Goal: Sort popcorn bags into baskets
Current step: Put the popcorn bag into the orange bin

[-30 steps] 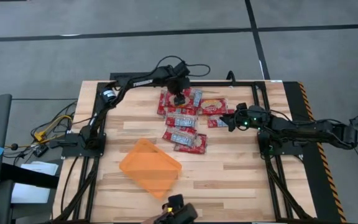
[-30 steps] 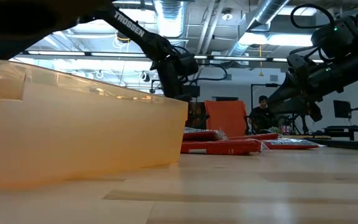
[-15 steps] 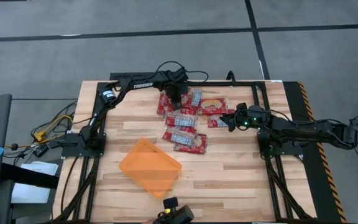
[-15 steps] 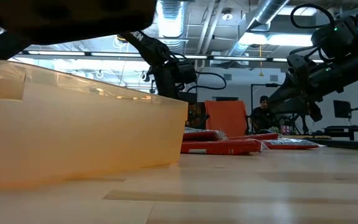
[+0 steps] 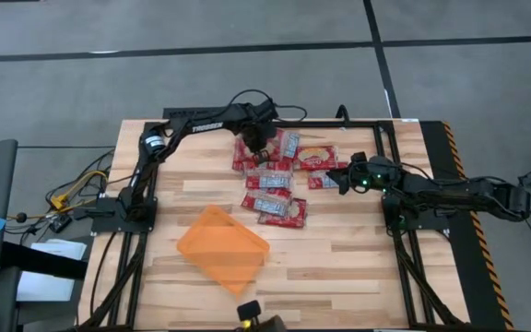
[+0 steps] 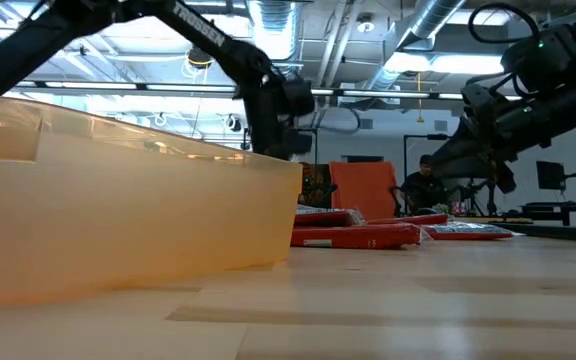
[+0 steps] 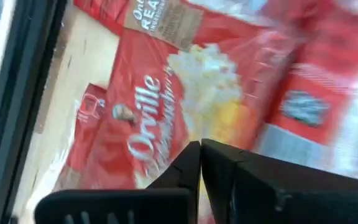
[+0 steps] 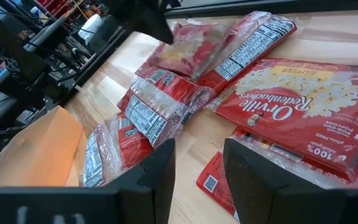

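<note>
the orange basket (image 5: 222,248) sits near the table's front, slightly apart from the popcorn bags (image 5: 277,180) clustered mid-table. bags appear light, flat and slippery; pinch one by an edge. left gripper (image 5: 257,153), jaws fully shut, is over the cluster's far-left bags. right gripper (image 5: 341,178), jaws parted, hovers beside the cluster. overlapping bags hinder single picks.

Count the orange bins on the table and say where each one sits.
1. The orange bin sits on the wooden table, on the left arm's side, apart from the pile of popcorn packets. Nothing shows inside it.
</note>
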Robot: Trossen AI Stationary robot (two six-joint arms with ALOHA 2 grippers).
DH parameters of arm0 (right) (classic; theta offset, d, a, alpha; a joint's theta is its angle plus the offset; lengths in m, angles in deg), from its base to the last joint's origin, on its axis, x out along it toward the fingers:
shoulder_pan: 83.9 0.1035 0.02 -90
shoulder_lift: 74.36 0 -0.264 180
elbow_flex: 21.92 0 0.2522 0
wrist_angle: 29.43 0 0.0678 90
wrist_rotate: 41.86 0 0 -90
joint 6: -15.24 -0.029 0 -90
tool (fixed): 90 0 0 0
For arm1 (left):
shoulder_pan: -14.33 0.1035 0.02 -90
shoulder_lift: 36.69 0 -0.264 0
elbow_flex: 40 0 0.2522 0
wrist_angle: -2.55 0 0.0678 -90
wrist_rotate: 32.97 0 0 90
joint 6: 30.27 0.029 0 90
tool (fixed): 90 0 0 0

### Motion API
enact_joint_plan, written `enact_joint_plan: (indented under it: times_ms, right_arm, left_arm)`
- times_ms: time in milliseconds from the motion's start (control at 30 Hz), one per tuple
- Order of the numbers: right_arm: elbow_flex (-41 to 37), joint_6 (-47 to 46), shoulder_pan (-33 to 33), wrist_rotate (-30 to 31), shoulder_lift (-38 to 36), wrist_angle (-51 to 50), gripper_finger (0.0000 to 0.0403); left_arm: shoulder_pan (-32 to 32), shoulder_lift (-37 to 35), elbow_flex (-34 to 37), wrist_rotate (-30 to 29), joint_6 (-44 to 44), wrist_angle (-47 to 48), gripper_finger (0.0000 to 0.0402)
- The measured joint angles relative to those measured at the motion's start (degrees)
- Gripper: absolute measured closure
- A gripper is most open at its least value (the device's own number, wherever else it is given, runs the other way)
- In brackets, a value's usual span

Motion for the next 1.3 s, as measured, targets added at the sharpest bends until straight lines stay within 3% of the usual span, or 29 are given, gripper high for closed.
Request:
enact_joint_plan:
  times_ms: [167, 300, 367, 467, 600, 767, 933, 1133, 1200, 1300]
  right_arm:
    - [0.0, 0.8, 0.23, 0.0, 0.0, 1.59, 0.0249]
    - [0.0, 1.35, 1.37, -0.02, 0.0, 3.87, 0.0245]
    - [0.0, 1.37, 2.0, 0.0, 0.0, 4.17, 0.0238]
    - [0.0, 1.35, 2.72, 0.0, 0.21, 4.14, 0.0216]
    - [2.63, 1.32, 3.32, 0.07, 2.58, 2.05, 0.0174]
    - [14.61, 8.68, 2.02, 1.33, 11.46, -7.21, 0.0156]
    - [26.87, 11.03, -1.34, 4.81, 23.59, -12.02, 0.0167]
    - [33.37, 4.19, -4.21, 4.76, 36.49, -11.2, 0.0186]
    - [34.16, 2.71, -4.63, 4.2, 40.57, -9.69, 0.0189]
    - [35.52, 1.34, -4.63, 3.08, 46.12, -5.8, 0.0192]
  left_arm:
    - [-1.86, -4.63, -0.05, -0.41, -2.73, 1.36, 0.0401]
    - [-2.98, -7.69, -0.12, -6.1, -4.28, -0.97, 0.0401]
    - [-2.9, -8.55, -0.14, -4.94, -2.15, -1.92, 0.0396]
    - [-2.5, -9.24, -0.16, -0.55, -0.22, -3.01, 0.0365]
    - [-1.72, -9.25, -0.19, 5.08, -0.99, -1.57, 0.0289]
    - [-0.94, -10.06, -1.56, 4.76, -2.24, 4.51, 0.0185]
    - [2.26, -15.75, -3.31, 4.74, -5.95, 7.88, 0.0116]
    - [10.34, -21.86, -1.99, 11.65, -11.58, 7.7, 0.0087]
    - [13.08, -24.05, 1.74, 15.58, -14.24, 4.47, 0.0086]
    - [15.7, -26.61, 10.22, 16.63, -16.9, -0.47, 0.0086]
